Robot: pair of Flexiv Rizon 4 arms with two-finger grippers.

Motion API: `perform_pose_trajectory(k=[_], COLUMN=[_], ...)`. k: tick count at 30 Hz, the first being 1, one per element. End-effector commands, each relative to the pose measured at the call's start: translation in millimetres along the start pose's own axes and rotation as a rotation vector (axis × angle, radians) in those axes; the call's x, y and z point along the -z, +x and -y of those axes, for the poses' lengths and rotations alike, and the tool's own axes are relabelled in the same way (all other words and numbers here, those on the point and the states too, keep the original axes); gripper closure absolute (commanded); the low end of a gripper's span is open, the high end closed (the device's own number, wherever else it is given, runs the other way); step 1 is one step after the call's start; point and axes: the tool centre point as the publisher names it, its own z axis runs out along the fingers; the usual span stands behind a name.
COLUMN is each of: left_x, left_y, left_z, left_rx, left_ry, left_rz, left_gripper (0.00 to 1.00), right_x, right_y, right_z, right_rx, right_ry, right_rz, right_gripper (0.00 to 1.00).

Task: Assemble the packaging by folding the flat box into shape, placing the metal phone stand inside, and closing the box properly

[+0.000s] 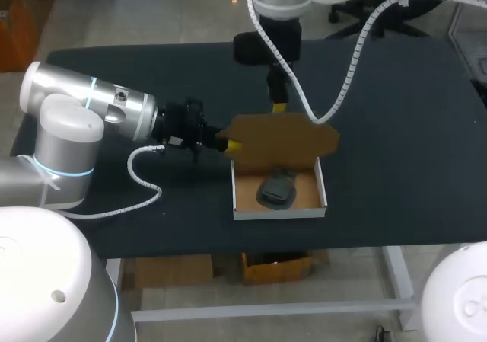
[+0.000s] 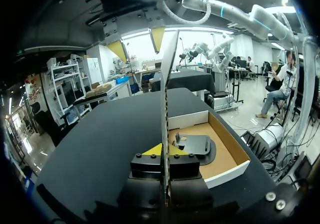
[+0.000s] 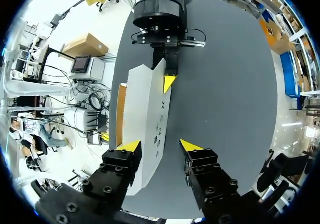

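Note:
The cardboard box (image 1: 242, 205) lies open on the black table, the dark metal phone stand (image 1: 277, 188) inside its tray. The brown lid (image 1: 283, 139) stands raised along the tray's far side. My left gripper (image 1: 230, 145) is shut on the lid's left edge; in the left wrist view the lid (image 2: 164, 109) runs edge-on between the yellow tips of that gripper (image 2: 164, 150), with the phone stand (image 2: 196, 146) beyond. My right gripper (image 1: 278, 107) hangs at the lid's far top edge. It is open (image 3: 161, 145), and the white outer face of the lid (image 3: 145, 109) rests beside one finger.
Bare black tabletop (image 1: 396, 129) surrounds the box on all sides. The box's front wall sits close to the table's near edge (image 1: 304, 244). My right arm's white cable (image 1: 346, 75) hangs above the lid.

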Motion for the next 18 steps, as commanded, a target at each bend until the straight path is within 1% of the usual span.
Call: perform_pose_trajectory(k=[1,18], left_x=[-4,-4], left_y=[1.3,1.3], left_z=[-4.3,-4.3], left_rx=[-0.002,-0.002], left_ry=[0.002,0.002], left_rz=[0.000,0.000], left_gripper=[1.00,1.00], right_x=[-3,-7], right_y=[7,21], right_z=[0,2], right_rx=[0.000,-0.010], right_ry=[0.003,0.018], right_rz=[0.011,0.037], right_gripper=[0.55,0.52])
